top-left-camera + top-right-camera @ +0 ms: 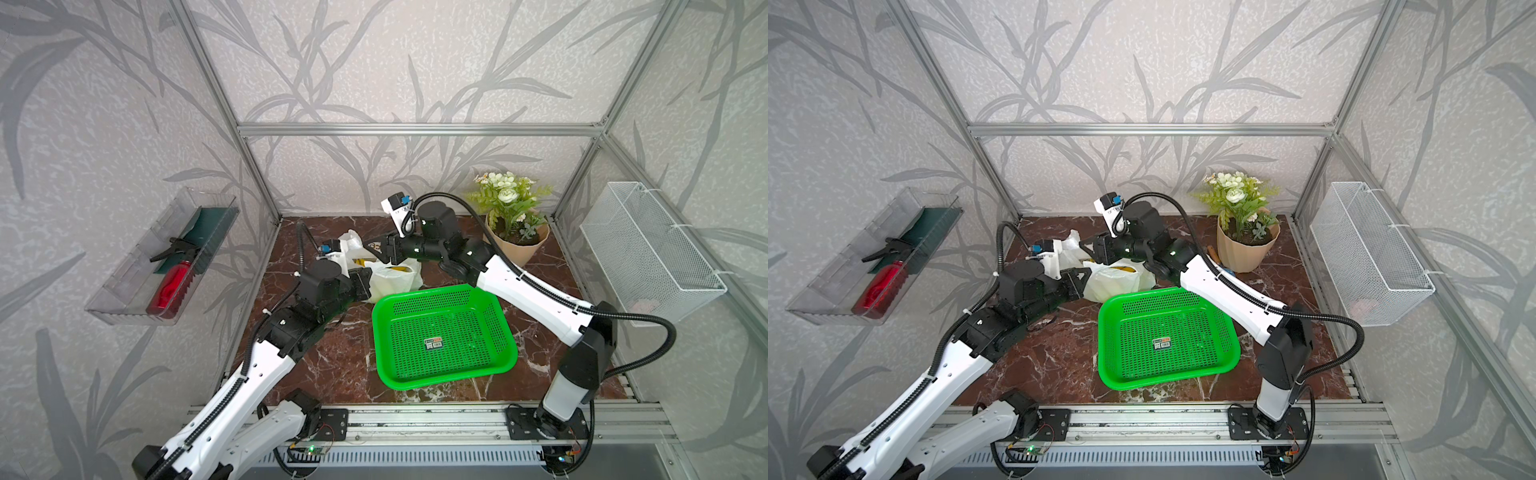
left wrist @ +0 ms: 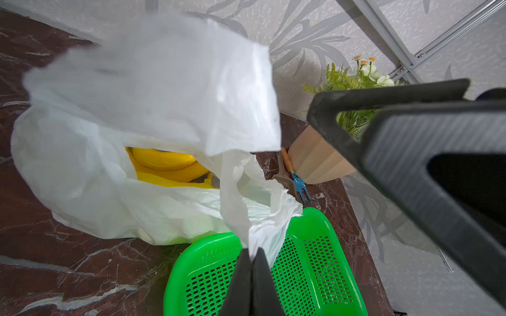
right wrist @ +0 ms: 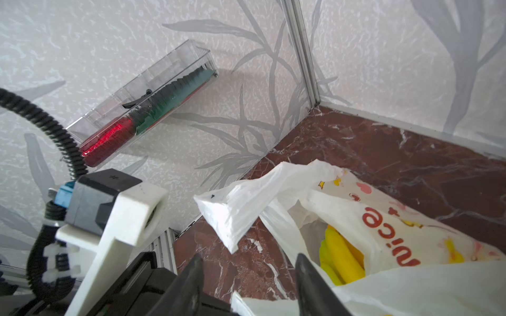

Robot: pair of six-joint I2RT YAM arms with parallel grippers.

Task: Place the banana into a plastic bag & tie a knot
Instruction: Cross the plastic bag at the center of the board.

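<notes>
Table: red-brown marble-look top with white veins, filling the lower middle of both top views.
Room: walls papered pale grey with darker leaf sprays; aluminium frame bars run up the corners and across the back.
Left wall: clear tray at mid-left of the frame, holding a red spray bottle.
Right wall: white wire basket at mid-right.
Back right of the table: tan pot of white flowers; a small blue fork lies on the table beside it.
Green basket: flat on the table, just right of centre, small label on its floor.
Plastic bag: on the table just behind the green basket, centre of frame; mouth open, one handle held, the other loose.
Banana: inside the bag, yellow seen through the mouth.
Left claw: closed on a twisted strip of one bag handle.
Right claw: jaws apart over the bag; the other handle's end sits just ahead of the gap, not pinched.
</notes>
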